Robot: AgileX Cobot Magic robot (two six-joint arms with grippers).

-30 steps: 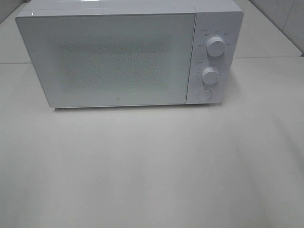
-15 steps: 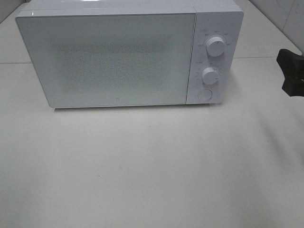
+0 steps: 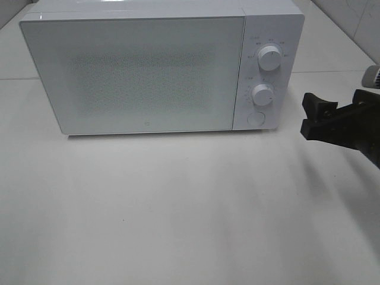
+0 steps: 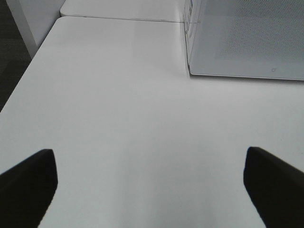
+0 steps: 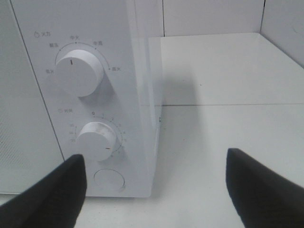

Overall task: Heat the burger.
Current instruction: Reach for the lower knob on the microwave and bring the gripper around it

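— While the right gripper (image 3: 309,114) hung just right of the microwave (image 3: 273,24), were its jaws spread?
— Yes, left gripper (image 4: 151,190) too, nothing pinched. Couldn't tell where the burger was, door (image 3: 136,71) was shut

The microwave (image 3: 148,24) stood shut, and its pale, dotted door (image 3: 136,74) hid the inside completely. In the high view the printed marks around the two knobs (image 3: 270,59) were too small to read. The right arm (image 3: 356,127) was cut off by that view's right edge, leaving only the right gripper (image 3: 310,116) and a short stretch behind it. A grey thing (image 3: 373,77) at the same edge showed too little to name. In the left wrist view only the dark fingers (image 4: 28,187) of the left gripper (image 4: 151,190) showed, clipped by the frame, as was most of the microwave.
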